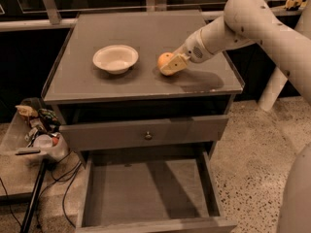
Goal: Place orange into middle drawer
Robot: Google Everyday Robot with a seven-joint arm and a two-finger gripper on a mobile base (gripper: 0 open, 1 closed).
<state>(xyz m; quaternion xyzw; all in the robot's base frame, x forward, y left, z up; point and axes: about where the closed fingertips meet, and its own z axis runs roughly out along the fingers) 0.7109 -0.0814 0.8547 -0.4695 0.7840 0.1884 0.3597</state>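
Note:
The orange (164,59) sits on the grey cabinet top (146,30), right of centre. My gripper (170,66) reaches in from the right on a white arm (243,23) and is closed around the orange, its pale fingers (176,63) against the fruit's right and lower side. The middle drawer (146,193) is pulled out below, at the bottom of the view. Its flat grey floor is bare.
A shallow white bowl (115,58) stands on the cabinet top left of the orange. A drawer front with a small round knob (148,135) is slightly ajar above the open drawer. A clear bin of clutter (36,130) and cables lie on the floor at left.

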